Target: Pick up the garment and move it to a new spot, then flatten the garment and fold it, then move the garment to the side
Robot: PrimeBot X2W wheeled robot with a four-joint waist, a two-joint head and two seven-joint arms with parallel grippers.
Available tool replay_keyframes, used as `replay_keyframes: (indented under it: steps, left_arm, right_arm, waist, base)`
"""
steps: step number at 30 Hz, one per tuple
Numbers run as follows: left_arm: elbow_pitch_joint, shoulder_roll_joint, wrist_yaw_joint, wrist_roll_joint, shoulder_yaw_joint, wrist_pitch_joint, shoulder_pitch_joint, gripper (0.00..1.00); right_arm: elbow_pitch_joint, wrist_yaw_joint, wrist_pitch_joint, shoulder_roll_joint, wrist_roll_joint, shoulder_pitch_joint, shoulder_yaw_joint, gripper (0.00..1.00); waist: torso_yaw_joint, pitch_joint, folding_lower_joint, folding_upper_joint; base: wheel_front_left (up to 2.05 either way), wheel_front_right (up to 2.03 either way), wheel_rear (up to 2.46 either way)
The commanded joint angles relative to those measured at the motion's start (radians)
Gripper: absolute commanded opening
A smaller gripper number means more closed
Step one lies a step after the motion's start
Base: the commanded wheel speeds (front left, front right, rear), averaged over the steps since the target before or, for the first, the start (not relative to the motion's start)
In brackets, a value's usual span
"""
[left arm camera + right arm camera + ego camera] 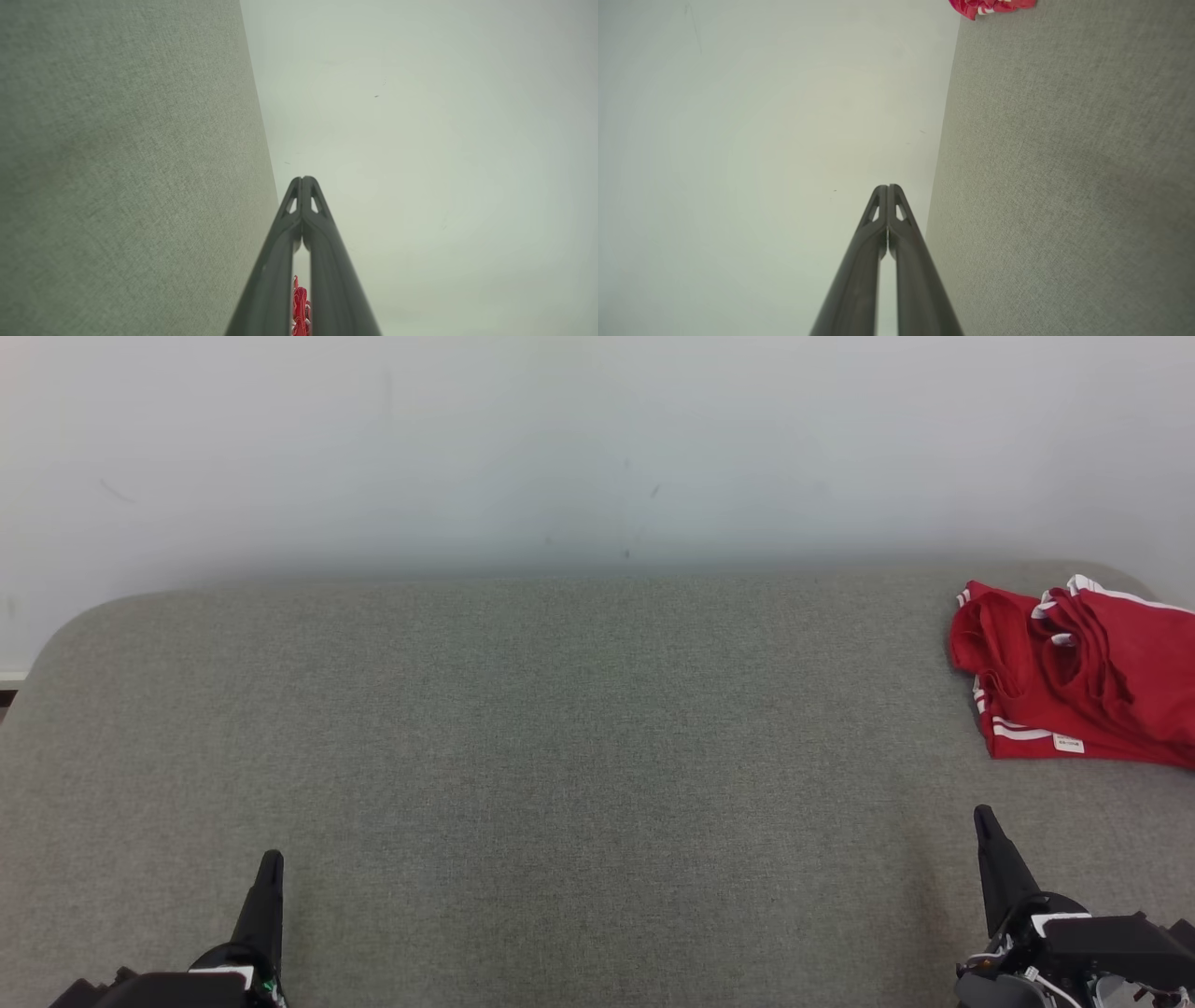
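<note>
The garment [1074,677] is a red top with white trim, lying folded in a loose pile at the far right of the grey fabric table [579,756]. A corner of the garment [992,6] shows at the top of the right wrist view, and a sliver of the garment [300,305] shows between the finger bases in the left wrist view. My left gripper [270,861] is at the lower left, shut and holding nothing. My right gripper [983,816] is at the lower right, shut and holding nothing, some way in front of the garment. Both pairs of fingertips touch in the wrist views.
A pale wall [560,448] rises behind the table's far edge. The table has rounded far corners, and its left edge curves off at the upper left.
</note>
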Motion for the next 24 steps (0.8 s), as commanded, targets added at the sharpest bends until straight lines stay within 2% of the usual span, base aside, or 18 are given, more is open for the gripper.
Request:
replay_keyframes:
  steps: [1, 8, 24]
  left_arm:
    - [0.001, -0.003, 0.001, -0.029, 0.006, 0.01, -0.008, 0.0]
    - [0.002, -0.005, 0.001, -0.061, 0.008, 0.017, -0.015, 0.0]
    - [0.002, -0.004, 0.001, -0.059, 0.007, 0.016, -0.014, 0.0]
  right_arm:
    - [0.002, -0.002, 0.007, 0.001, 0.026, -0.006, -0.005, 0.0]
    - [0.004, -0.002, 0.016, 0.002, 0.057, -0.012, -0.008, 0.0]
    - [0.004, -0.002, 0.017, 0.003, 0.052, -0.012, -0.01, 0.0]
  waist:
    - [-0.001, 0.0, -0.0001, -0.0001]
    - [-0.003, 0.0, -0.0001, -0.0001]
    - [-0.003, 0.0, -0.0001, -0.0001]
  base:
    - [0.0, 0.0, 0.0]
    - [0.0, 0.0, 0.0]
    - [0.0, 0.0, 0.0]
